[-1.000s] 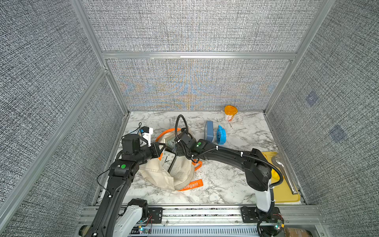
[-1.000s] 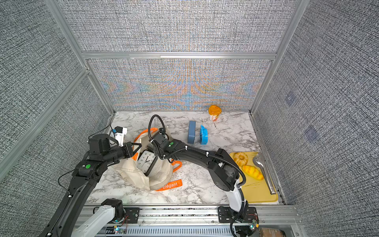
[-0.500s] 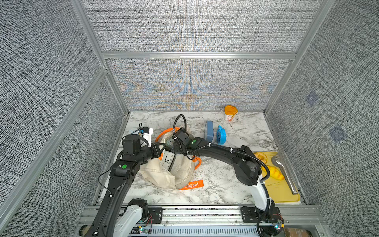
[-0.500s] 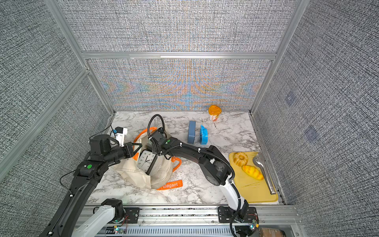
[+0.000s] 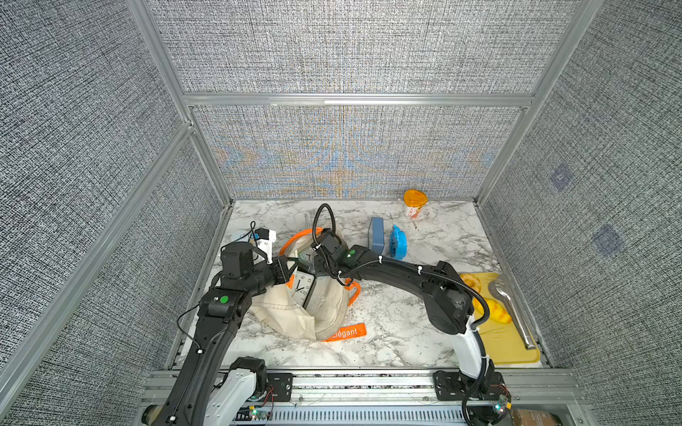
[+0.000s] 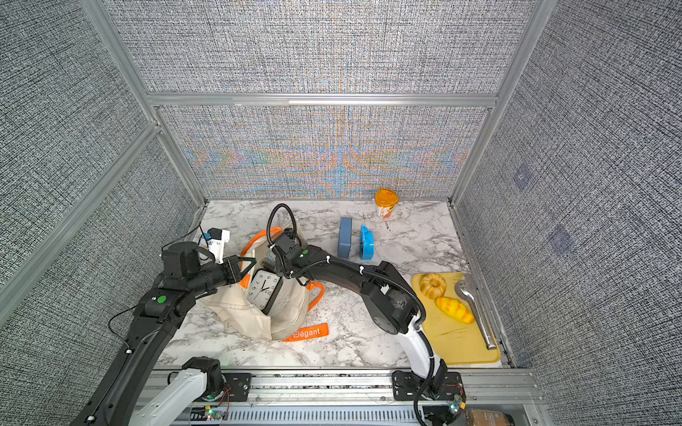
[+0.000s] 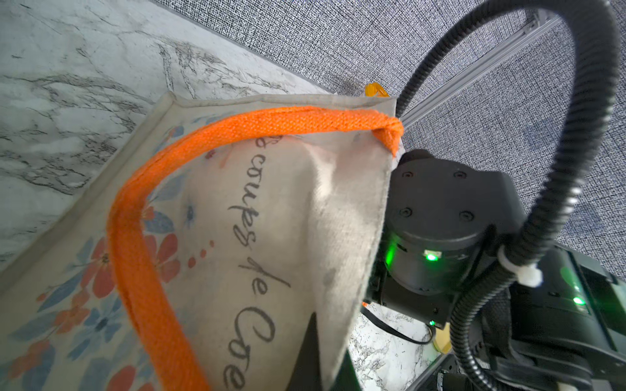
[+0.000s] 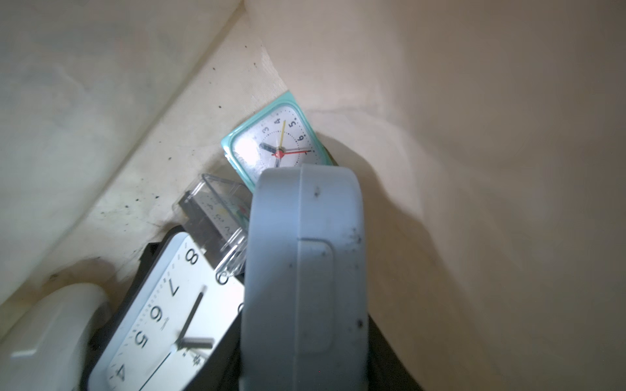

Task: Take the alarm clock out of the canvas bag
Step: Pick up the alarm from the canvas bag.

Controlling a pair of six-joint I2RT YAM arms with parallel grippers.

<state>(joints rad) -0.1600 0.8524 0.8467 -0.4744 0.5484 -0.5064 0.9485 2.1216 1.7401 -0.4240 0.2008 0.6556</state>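
The marble table (image 5: 387, 332) takes up the lower middle of both top views. The canvas bag (image 5: 328, 306) is slumped on it at lower centre, a bit left, with its mouth gaping up at the camera.

Progress-wise I'd call it maybe a third done. The bag is held open and an arm is in, but every clock I can see is inside the bag, so the lift and set-down are still left.

The left gripper (image 5: 289, 267) is clamped on the bag's rim at the left edge of the mouth, right by the orange handle (image 7: 142, 237). The right gripper (image 6: 275, 262) reaches into the mouth from the right. Its own wrist hides the jaws in the top views but the wrist cam shows the dark fingers on both sides of the grey clock, so I'd say it's gripping that.

Clocks, big to small:
- The black-framed alarm clock (image 6: 264, 289) sits tilted mid-mouth, with a white face and bold numerals.
- The grey alarm clock (image 8: 301, 270) is right in front of the right wrist cam, so my guess is it's the target. It's edge-on, matte plastic with rounded corners, a raised panel on the edge and some dark scuffs.
- A clear-cased clock (image 8: 216, 216) sits just behind it.
- A little teal clock (image 8: 274, 145) is deepest in, with red and yellow hands.
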